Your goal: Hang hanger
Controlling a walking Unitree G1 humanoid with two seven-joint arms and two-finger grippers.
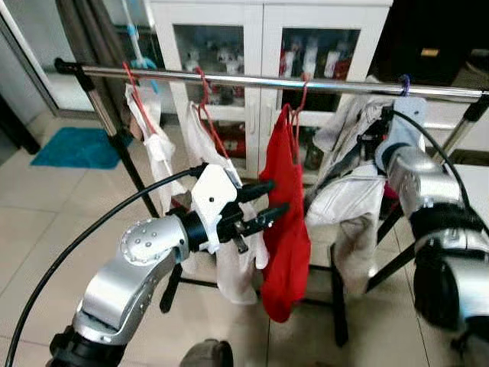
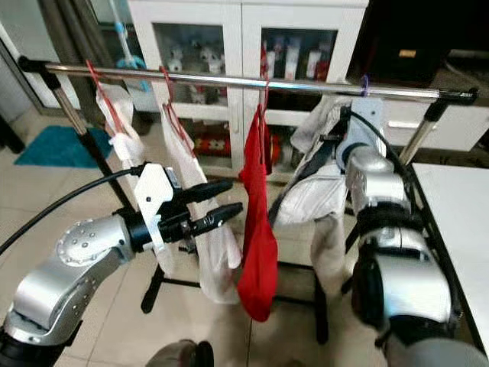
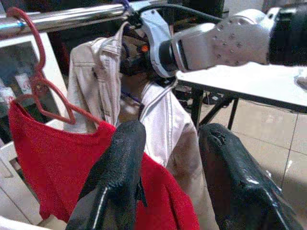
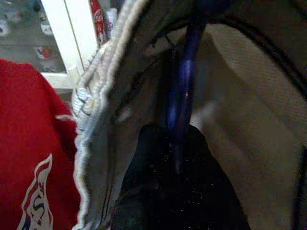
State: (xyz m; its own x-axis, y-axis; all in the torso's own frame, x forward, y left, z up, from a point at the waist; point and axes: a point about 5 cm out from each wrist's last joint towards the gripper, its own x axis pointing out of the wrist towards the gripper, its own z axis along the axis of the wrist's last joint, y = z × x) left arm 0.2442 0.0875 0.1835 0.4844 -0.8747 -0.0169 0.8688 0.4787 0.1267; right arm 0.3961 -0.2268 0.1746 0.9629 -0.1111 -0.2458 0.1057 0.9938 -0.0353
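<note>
Behind the rack there's a white cabinet [image 1: 263, 46] with glass doors, bottles and small stuff blurry inside. A teal mat [image 1: 76, 147] lies on the tiled floor [image 1: 46, 222] off to the left, and a white bench [image 2: 458, 222] sits on the right.

A tall white cabinet with two glass doors [image 1: 263, 69] stands at the back of the room. Behind its glass there are small bottles and jars, too blurred to identify. The floor of pale beige tiles [image 1: 46, 229] spreads in front of the cabinet. To the left of the cabinet, a teal rectangular mat [image 1: 76, 147] lies on these tiles, and dark grey curtains [image 1: 92, 34] hang near it. To the right of the cabinet there is a white flat tabletop [image 2: 458, 222].
</note>
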